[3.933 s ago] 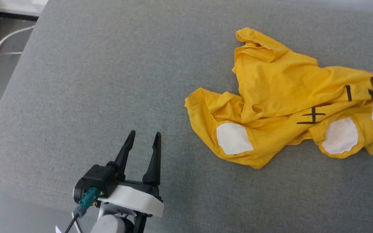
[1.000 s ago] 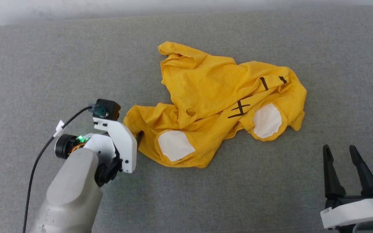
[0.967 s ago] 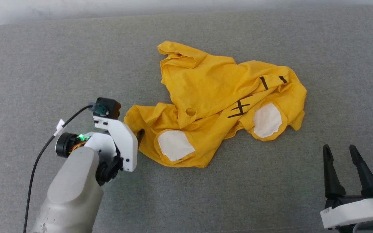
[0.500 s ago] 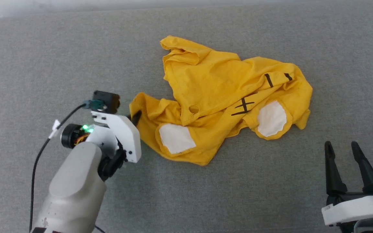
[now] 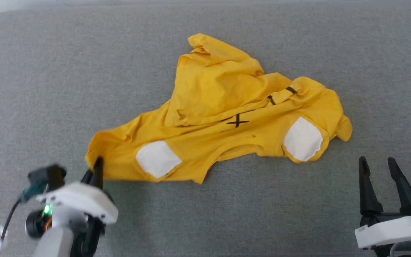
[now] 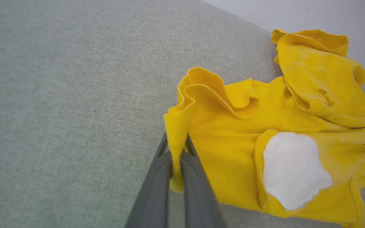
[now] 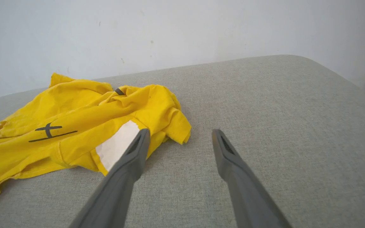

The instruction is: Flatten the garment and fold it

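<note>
1. The left tool (image 5: 96,167) is clamped shut on a pinch of the left edge of the bright yellow, wrinkled cotton T-shirt (image 5: 219,107). A second earlier it is shown open against that same edge.
2. The pinched edge is drawn out to the left and toward the robot. The T-shirt, bunched half a second earlier, is now stretched into a longer shape across the grey fabric cushion (image 5: 48,71).
3. Flattening is judged to be begun but not done. The upper part is still folded over the body, the right end stays crumpled, and no fold is made yet.
4. The left arm is held low at the lower left of the head view. Its fingers point up toward the T-shirt, close above the cushion, and the wrist is blurred by motion.
5. The right tool (image 5: 376,159) is kept at the lower right with its fingers spread wide and nothing between them. It lies near the right-hand rounded white patch (image 5: 303,138) but apart from the cloth.
</note>
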